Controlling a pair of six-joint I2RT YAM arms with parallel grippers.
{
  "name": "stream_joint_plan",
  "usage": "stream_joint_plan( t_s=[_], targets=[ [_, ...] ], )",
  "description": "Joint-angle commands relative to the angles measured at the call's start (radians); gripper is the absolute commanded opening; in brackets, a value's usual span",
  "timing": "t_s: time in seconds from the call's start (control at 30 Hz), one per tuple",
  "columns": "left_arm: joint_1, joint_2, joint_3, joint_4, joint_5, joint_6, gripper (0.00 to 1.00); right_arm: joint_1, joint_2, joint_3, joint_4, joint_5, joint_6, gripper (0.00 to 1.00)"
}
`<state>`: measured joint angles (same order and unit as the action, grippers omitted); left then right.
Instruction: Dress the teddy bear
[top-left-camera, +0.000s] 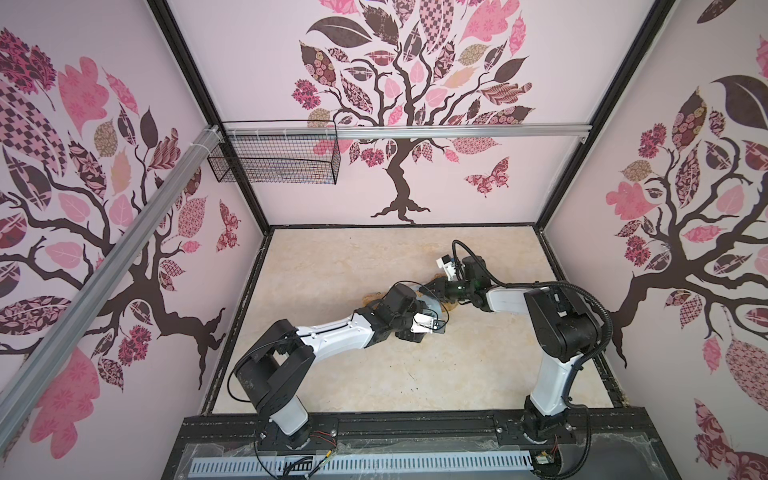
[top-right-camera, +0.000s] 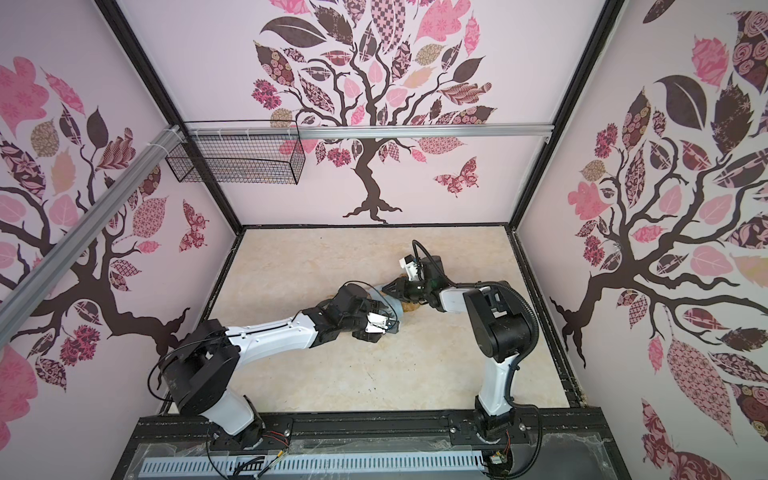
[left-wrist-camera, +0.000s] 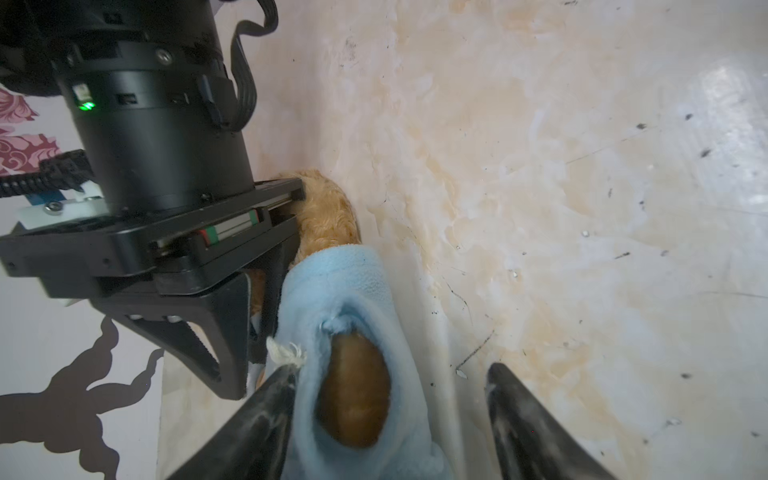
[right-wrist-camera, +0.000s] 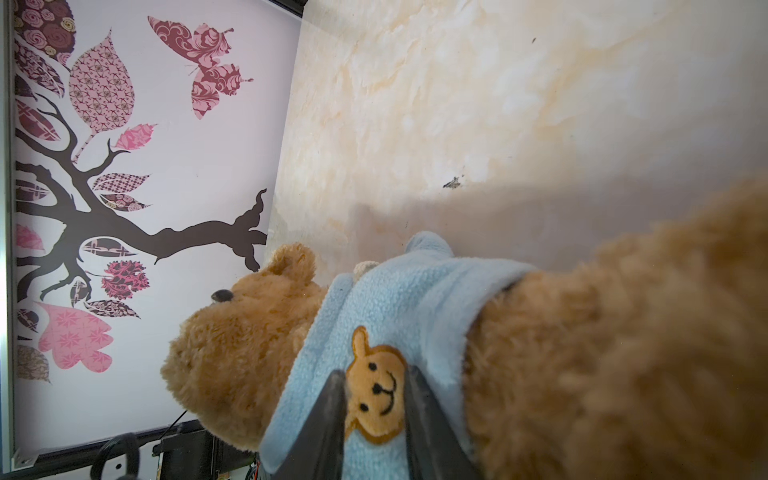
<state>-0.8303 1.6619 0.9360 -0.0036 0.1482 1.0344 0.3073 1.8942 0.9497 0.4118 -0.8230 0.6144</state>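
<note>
The teddy bear (right-wrist-camera: 232, 353) lies on the table with a light blue shirt (right-wrist-camera: 399, 307) round its body; its head is out of the neck. My right gripper (right-wrist-camera: 376, 395) is shut on the shirt front, its fingers either side of the orange bear-face emblem (right-wrist-camera: 376, 399). In the left wrist view my left gripper (left-wrist-camera: 390, 374) stands open around a shirt opening (left-wrist-camera: 340, 286) where brown fur (left-wrist-camera: 353, 399) shows; one finger (left-wrist-camera: 274, 399) touches the fabric. In both top views the arms cover most of the bear (top-left-camera: 369, 297), and the right gripper (top-left-camera: 432, 286) meets the left wrist there.
The marble-look table (top-left-camera: 332, 270) is walled on three sides by patterned panels. A black wire basket (top-left-camera: 274, 158) hangs from the rail on the back wall. The two arms meet close together at mid-table.
</note>
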Motion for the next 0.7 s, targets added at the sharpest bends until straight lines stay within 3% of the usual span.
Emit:
stream_joint_plan(
  t_s=[0.0,0.17,0.37,0.5,0.67],
  targets=[
    [0.0,0.047,0.046,0.1,-0.039,0.04,0.7,-0.013,0.05,0.016,0.031,-0.031,0.026,0.27],
    [0.0,0.149,0.059,0.249,-0.106,0.016,0.65,-0.016,0.052,0.018,0.025,-0.036,0.026,0.27],
    [0.014,0.217,0.041,0.384,-0.158,-0.028,0.51,-0.029,0.038,0.005,0.028,-0.046,0.033,0.27],
    [0.038,0.169,-0.004,0.391,-0.121,-0.111,0.35,-0.059,-0.022,-0.028,0.036,-0.037,0.036,0.28],
    [0.091,0.069,-0.064,0.345,0.041,-0.296,0.14,-0.104,-0.207,-0.143,0.124,0.021,0.052,0.32]
  ],
)
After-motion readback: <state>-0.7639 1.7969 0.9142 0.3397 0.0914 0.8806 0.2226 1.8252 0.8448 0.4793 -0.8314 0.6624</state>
